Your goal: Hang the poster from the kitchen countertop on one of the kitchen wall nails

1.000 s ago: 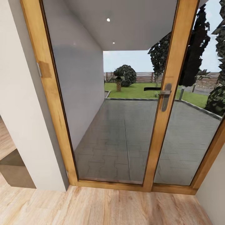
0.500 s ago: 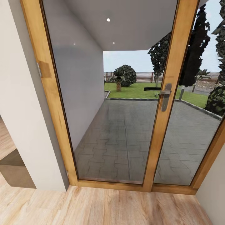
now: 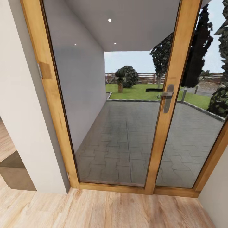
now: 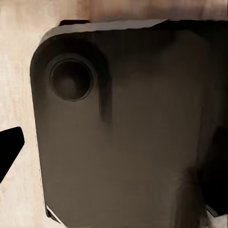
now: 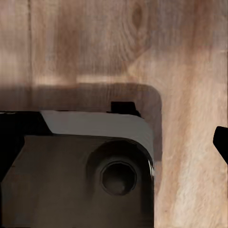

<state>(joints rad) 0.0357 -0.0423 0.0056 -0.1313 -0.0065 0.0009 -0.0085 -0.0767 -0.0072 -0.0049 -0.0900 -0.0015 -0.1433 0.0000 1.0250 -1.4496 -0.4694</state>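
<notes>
Two glazed doors in honey-coloured wooden frames (image 3: 172,104) fill my head view's centre; I judge I'm in transit, must turn kitchenward. Gripper states: cannot tell.

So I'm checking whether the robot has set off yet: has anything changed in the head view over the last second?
Nothing has visibly changed. The glass door with its wooden frame and handle, the patio outside and the wooden floor sit exactly where they were.

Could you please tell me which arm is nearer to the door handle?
Probably right: the door handle sits right of centre ahead; both wrist cameras face the wooden floor.
</notes>
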